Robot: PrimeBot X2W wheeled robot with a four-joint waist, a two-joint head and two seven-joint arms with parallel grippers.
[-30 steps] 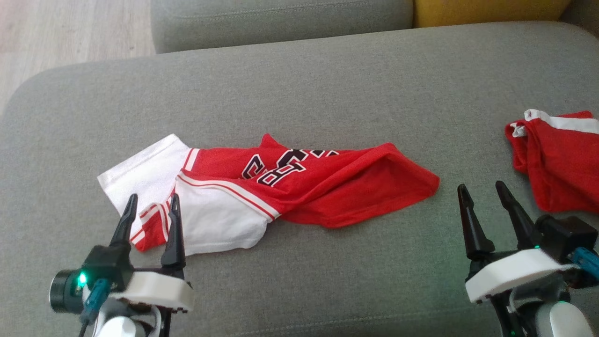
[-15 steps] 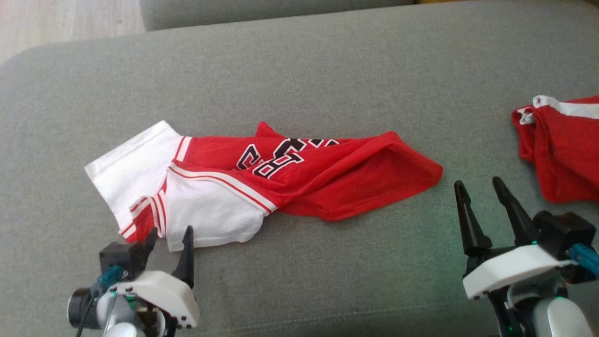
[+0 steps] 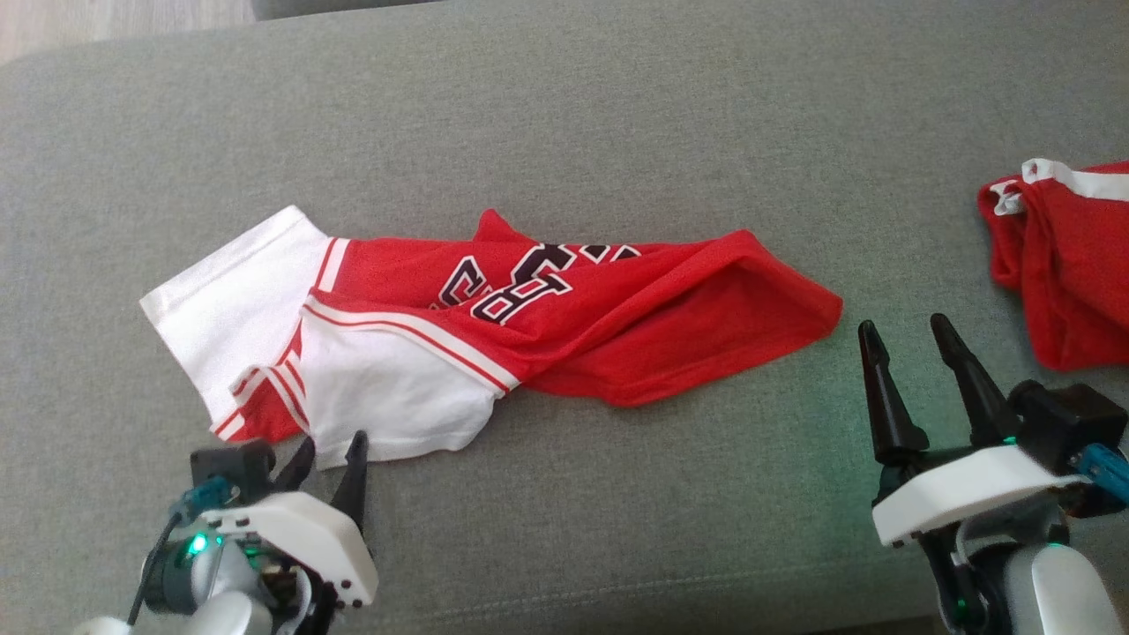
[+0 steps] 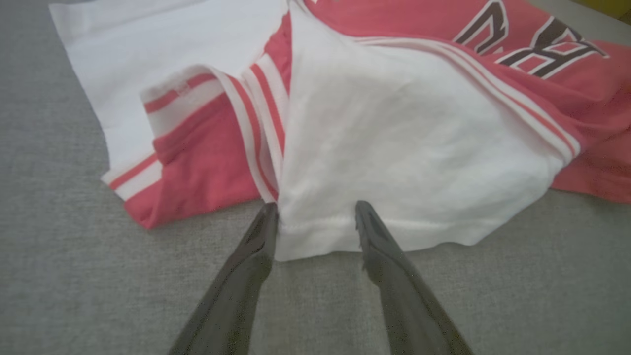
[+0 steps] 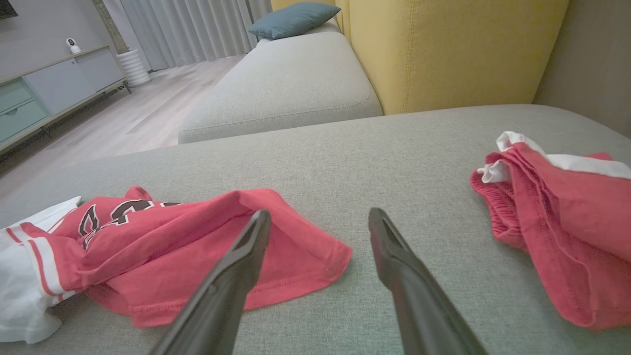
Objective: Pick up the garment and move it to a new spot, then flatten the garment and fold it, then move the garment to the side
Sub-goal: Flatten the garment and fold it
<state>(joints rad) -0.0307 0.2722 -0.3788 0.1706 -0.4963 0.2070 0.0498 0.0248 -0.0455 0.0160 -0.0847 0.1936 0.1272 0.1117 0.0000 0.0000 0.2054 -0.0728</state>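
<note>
Garment (image 3: 564,326) is lying crumpled near the middle of the grey sofa seat (image 3: 564,115). Its red body with dark lettering is running toward my right and its white sleeves with red stripes are sitting on my left. One sleeve is folding over the other.

Left gripper (image 3: 333,445) is sitting low at the near edge of the white sleeve. In the left wrist view its two fingers are standing spread, and the sleeve's stitched hem is lying between the tips. One tip is resting at the seam where white meets the striped red trim. The other is lying over the white hem. I am seeing no pinch on the cloth.

Right gripper (image 3: 904,328) is hovering over bare seat with its fingers spread wide and holding nothing. It is sitting just beside the garment's red bottom hem, without touching it.

A second red garment (image 3: 1067,256) with white trim is lying bunched at the far right of the seat, well apart from the first.

In the right wrist view, a yellow backrest (image 5: 458,49) is standing behind the seat. Another grey seat (image 5: 281,84) with a blue pillow (image 5: 291,19) is sitting further back, and a wooden floor (image 5: 138,118) is running off beside it.
</note>
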